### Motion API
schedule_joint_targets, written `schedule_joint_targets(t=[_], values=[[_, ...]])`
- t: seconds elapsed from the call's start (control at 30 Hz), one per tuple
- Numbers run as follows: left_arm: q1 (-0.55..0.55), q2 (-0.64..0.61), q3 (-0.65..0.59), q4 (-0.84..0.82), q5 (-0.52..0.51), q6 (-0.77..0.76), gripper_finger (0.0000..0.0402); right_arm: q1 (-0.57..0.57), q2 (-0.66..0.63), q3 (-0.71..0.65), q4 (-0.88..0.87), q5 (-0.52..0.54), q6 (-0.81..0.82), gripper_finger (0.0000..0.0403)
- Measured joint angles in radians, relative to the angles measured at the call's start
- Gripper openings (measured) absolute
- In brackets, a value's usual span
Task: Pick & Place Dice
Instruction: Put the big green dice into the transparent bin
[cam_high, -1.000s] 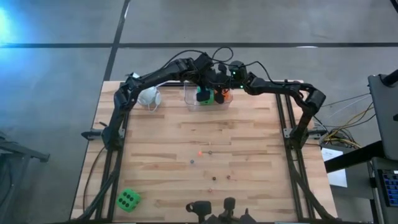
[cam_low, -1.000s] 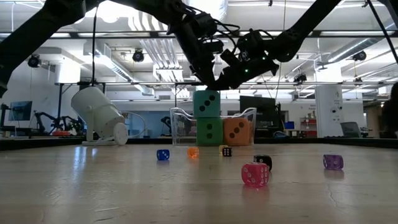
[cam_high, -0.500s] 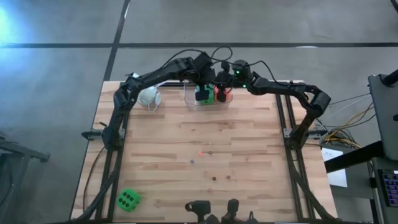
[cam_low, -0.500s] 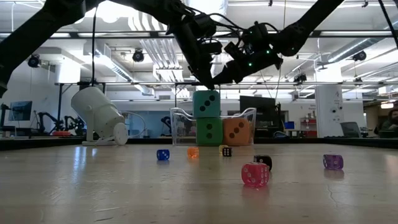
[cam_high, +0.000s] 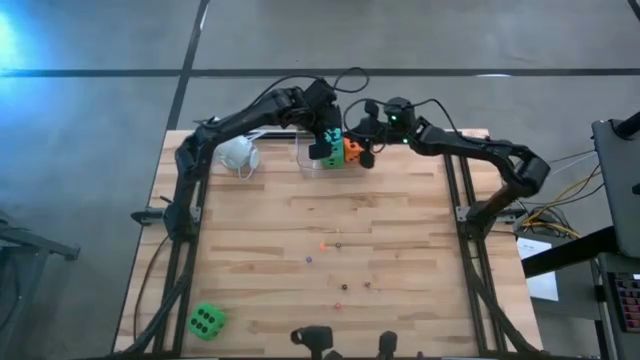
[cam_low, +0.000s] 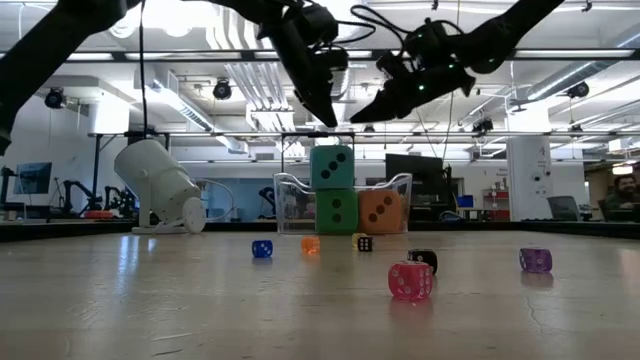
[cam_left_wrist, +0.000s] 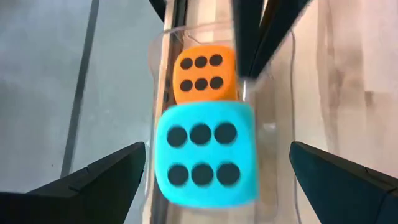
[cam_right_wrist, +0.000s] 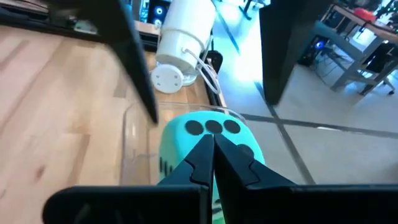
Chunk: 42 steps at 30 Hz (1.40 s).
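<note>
A teal die (cam_low: 332, 167) stands stacked on a green die (cam_low: 337, 211), with an orange-red die (cam_low: 380, 212) beside them, all inside a clear container (cam_low: 290, 203) at the table's far edge. My left gripper (cam_left_wrist: 217, 149) hangs open just above the teal die (cam_left_wrist: 204, 152), one finger on either side, touching nothing. My right gripper (cam_right_wrist: 212, 140) is shut and hovers beside it, above the container's right part (cam_low: 365, 112). A second green die (cam_high: 205, 320) sits at the near left corner. Tiny coloured dice (cam_high: 335, 245) lie scattered mid-table.
A white cup (cam_high: 238, 155) lies on its side left of the container, at the far edge. In the low view, small pink (cam_low: 410, 280), purple (cam_low: 535, 260), blue (cam_low: 262, 248) and black (cam_low: 422, 259) dice dot the wooden table (cam_high: 250, 250) in front of the container.
Both grippers have risen from the teal die's top. The right gripper has also drawn back toward the table's right. The teal die has stayed stacked on the green one.
</note>
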<state>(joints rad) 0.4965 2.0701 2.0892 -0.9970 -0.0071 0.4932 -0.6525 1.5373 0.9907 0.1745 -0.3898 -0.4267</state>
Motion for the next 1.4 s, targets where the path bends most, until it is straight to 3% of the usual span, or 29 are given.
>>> schedule_joint_targets(t=[0.3, 0.63, 1.13, 1.4], values=[[-0.005, -0.058, 0.0, -0.118, 0.0, -0.057, 0.04, 0.001, -0.259, -0.213, 0.025, -0.007, 0.005, 0.0008], [-0.086, -0.126, -0.001, -0.279, -0.004, -0.153, 0.04, 0.059, -0.513, -0.388, 0.04, -0.014, 0.032, 0.0008], [-0.393, -0.171, -0.006, -0.436, -0.143, -0.394, 0.04, 0.179, -0.685, -0.517, 0.04, -0.014, 0.062, 0.0008], [-0.567, -0.239, -0.172, -0.432, -0.158, -0.564, 0.04, 0.214, -0.706, -0.521, 0.04, -0.055, 0.08, 0.0008]])
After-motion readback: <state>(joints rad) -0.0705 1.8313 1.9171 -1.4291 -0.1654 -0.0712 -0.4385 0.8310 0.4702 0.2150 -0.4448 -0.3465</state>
